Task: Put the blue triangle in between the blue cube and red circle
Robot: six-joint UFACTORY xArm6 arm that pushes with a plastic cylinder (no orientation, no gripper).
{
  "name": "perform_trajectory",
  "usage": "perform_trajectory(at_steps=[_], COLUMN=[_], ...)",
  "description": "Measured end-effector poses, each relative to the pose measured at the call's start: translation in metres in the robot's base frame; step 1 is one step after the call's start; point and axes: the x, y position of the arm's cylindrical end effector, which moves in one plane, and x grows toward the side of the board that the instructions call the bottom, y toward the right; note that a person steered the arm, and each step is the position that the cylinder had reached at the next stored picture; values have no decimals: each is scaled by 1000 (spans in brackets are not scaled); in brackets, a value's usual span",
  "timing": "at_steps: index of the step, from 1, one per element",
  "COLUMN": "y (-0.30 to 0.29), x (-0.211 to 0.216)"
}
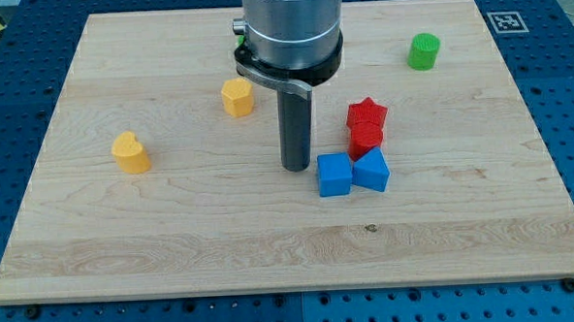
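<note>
My tip (296, 167) stands on the board just left of the blue cube (333, 175), with a small gap between them. The blue triangle (372, 170) lies right of the blue cube and touches it. The red circle (366, 138) sits just above the two blue blocks, close to or touching the triangle's top. A red star (366, 112) sits directly above the red circle, touching it.
A yellow hexagon (237, 97) lies up and left of my tip. A yellow heart (129, 152) is at the view's left. A green cylinder (424, 51) is at the top right. The wooden board (174, 244) rests on a blue perforated table.
</note>
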Motion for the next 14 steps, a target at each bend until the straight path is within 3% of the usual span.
perform_trajectory(at_steps=[5, 7, 8, 9, 11, 14], y=[38, 111, 181, 209, 155, 103], x=[69, 101, 89, 72, 34, 29])
